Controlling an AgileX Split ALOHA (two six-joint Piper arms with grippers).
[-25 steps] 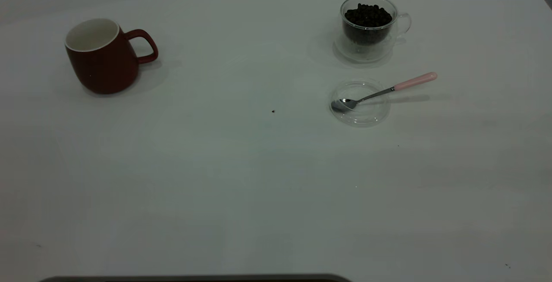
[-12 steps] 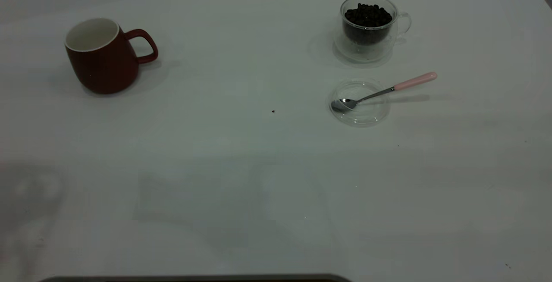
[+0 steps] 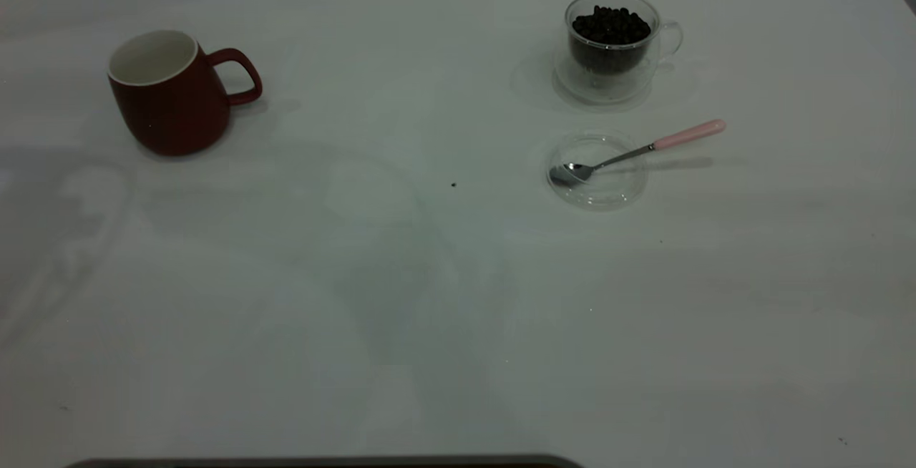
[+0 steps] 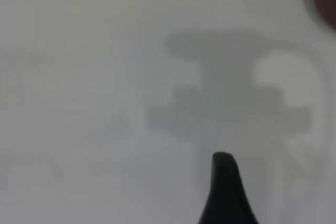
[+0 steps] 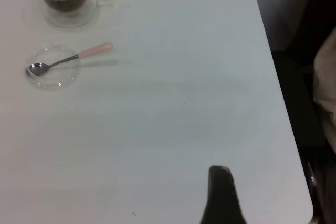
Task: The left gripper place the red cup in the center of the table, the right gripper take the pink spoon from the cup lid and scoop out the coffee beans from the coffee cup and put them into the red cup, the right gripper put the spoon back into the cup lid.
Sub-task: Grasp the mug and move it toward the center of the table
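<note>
Left gripper (image 4: 227, 192): black tapered finger tip; right gripper (image 5: 222, 198): same, rounded end

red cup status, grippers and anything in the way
Red cup untouched, upright at table's far left. Left gripper above bare table near it; right gripper parked over the right side. Path to center clear.

The white table (image 3: 401, 296) carries the red cup (image 3: 170, 96) standing upright, well apart from the coffee cup (image 3: 612, 42). Just beside the coffee cup lies the cup lid (image 3: 597, 171), on the cup's nearer side. The coffee cup stands near the table's far edge.
</note>
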